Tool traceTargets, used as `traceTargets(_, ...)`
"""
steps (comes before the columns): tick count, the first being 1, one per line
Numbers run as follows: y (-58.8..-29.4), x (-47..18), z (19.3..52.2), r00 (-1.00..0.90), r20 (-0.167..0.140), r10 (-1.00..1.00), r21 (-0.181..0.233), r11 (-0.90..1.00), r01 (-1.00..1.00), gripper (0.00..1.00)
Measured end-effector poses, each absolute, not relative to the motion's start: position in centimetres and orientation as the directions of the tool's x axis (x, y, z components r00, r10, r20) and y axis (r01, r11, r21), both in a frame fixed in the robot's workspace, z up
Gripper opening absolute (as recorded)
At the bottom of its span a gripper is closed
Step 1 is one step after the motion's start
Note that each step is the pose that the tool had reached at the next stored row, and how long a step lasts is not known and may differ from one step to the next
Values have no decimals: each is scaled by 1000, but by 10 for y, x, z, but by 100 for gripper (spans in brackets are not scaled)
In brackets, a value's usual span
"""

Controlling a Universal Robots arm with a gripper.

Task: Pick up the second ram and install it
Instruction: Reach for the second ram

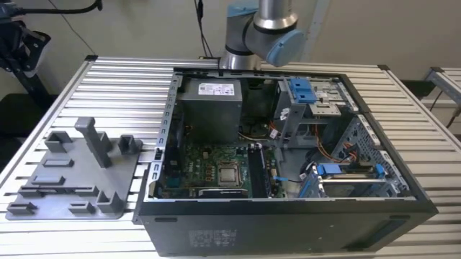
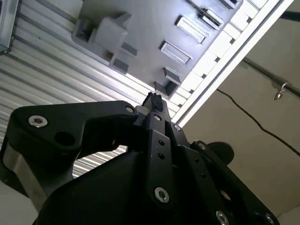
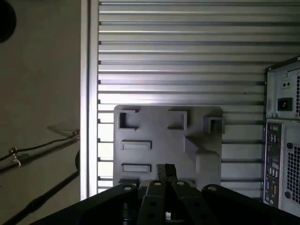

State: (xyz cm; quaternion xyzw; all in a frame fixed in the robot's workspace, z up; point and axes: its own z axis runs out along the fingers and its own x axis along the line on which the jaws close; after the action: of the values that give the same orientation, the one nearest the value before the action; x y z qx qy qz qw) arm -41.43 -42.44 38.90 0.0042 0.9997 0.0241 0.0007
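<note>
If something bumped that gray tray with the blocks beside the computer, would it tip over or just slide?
Probably not tip: the gray tray lies low and wide on the slatted table. It might slide along the smooth metal ribs, unless fastened, which I cannot tell. Its tall post looks the likeliest part to snap.

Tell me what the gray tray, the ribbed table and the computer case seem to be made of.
The gray tray looks like matte plastic, perhaps printed: dull, uniform, no glare. The table looks like bare aluminium: silvery slats catching light. The computer case seems painted sheet metal outside, black and smooth, with bare gray metal inside.
</note>
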Motion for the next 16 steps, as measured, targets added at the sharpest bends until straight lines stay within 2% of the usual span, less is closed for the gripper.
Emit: traceTargets(16,-486,-414,385,-1000,1,9,48,999,9,11)
